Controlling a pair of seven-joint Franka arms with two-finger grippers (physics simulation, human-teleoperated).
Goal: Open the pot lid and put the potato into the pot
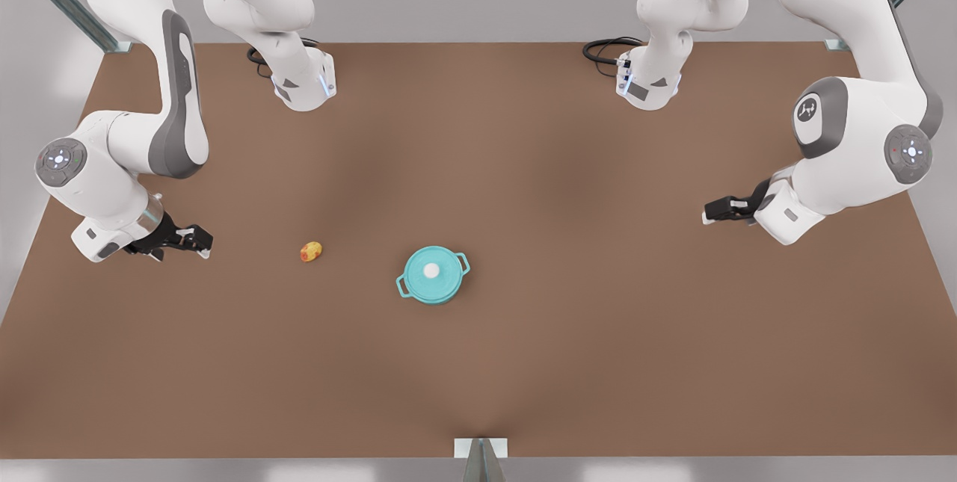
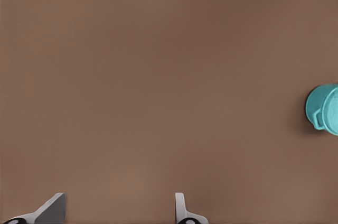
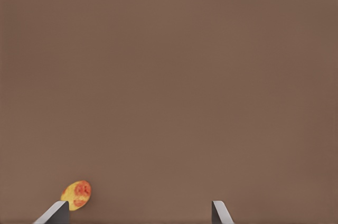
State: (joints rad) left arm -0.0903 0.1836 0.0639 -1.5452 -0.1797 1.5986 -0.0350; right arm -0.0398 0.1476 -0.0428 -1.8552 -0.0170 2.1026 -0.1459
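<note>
one pot (image 1: 434, 277), one potato (image 1: 311, 251)

Two white Franka arms with rounded glossy shells, dark grey panels along the links and grey round joint caps carrying small lit dots. Black cables loop at both bases, at about 11 and 1 o'clock on the table, and each base has a grey triangle mark and a blue light strip. Each wrist ends in a black gripper body with pale grey fingertips.
</note>
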